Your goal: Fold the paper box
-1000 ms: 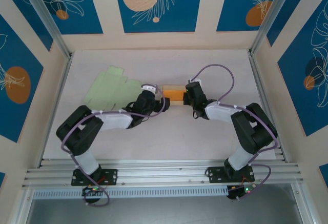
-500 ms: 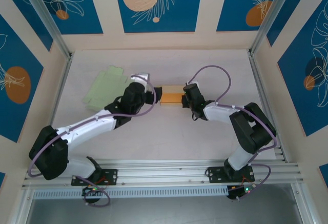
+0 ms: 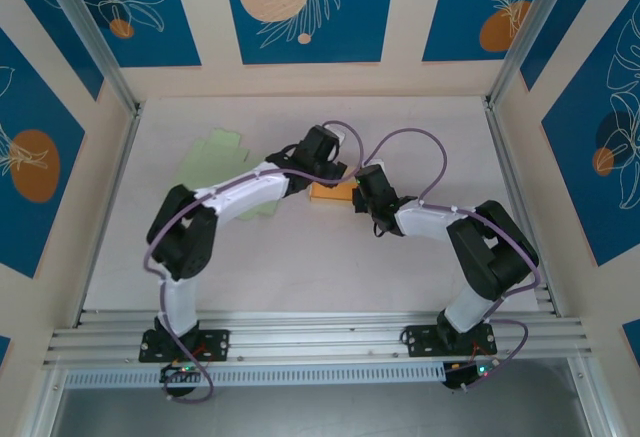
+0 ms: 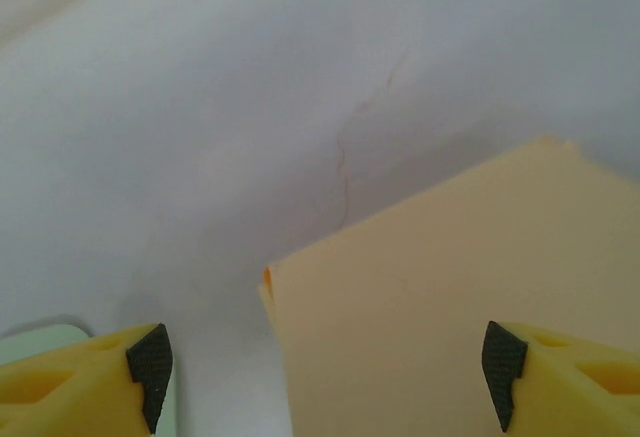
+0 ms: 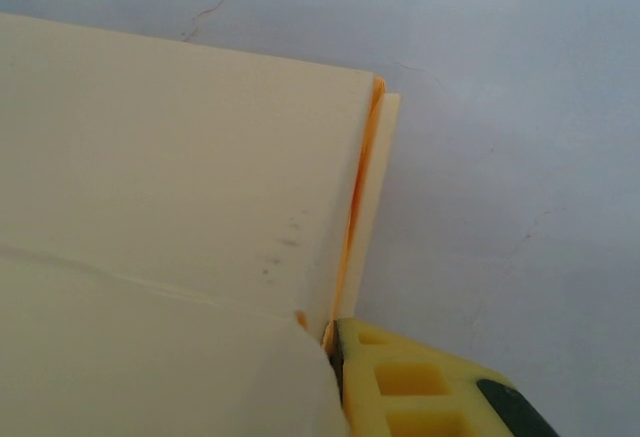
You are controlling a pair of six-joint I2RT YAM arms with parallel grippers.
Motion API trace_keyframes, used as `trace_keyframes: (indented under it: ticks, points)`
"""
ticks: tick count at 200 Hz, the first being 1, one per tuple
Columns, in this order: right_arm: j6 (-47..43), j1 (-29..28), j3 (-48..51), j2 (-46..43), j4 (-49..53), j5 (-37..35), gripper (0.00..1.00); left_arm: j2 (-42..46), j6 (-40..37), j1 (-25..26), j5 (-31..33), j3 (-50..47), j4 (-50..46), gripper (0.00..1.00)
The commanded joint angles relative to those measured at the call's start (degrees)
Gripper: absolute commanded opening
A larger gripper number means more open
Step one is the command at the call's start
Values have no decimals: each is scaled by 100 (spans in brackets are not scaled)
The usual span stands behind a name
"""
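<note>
The orange paper box [image 3: 330,193] lies near the middle of the white table [image 3: 300,257]. The right gripper [image 3: 358,195] sits at its 3 o'clock end, jaws pinched together on the box's edge. The left gripper [image 3: 335,169] hangs at the box's 12 o'clock, fingers [image 4: 150,362] spread wide apart above the pale panel.

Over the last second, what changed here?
The left gripper swung from the orange paper box's left end up over its far side, with the elbow pulling in. Its jaws are open and grip nothing. Nothing was taken or let go. Unchanged: the right gripper stays on the box's right end, the box sits where it was, and the green sheet lies flat at left.
</note>
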State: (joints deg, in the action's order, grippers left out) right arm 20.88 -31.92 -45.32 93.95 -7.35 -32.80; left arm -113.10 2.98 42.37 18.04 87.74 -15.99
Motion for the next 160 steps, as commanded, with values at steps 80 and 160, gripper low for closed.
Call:
trace_keyframes:
  ticks: [80,160]
  points:
    - [22,-161,86,-855,1112,221,58,-371,164,-49,-19,-228,-286,81]
    - [241,-201,72,-2509,2629,649,73,-238,455,-43,38,-707,237,82]
